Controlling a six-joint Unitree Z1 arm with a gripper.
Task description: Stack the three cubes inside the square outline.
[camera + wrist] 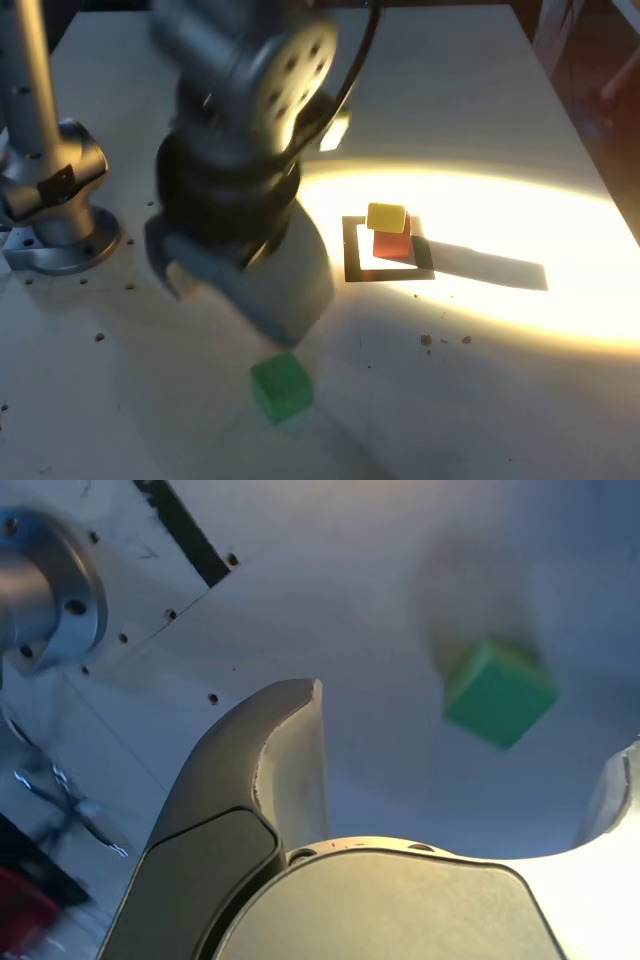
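A yellow cube (387,216) sits on a red cube (392,244) inside the black square outline (351,250), in a bright patch of light at the exterior view's right. The green cube (281,386) lies alone on the table near the front edge. My gripper (280,315) hangs blurred just above and behind the green cube, not touching it. In the wrist view the gripper (467,720) is open, with one finger (290,750) beside the green cube (500,692) and the other finger (618,790) at the frame's edge. Nothing is held.
The arm's metal base (55,215) stands at the exterior view's left and shows in the wrist view as a bolted flange (45,590). A straight black tape strip (185,530) runs near it. Small crumbs dot the white table (470,400).
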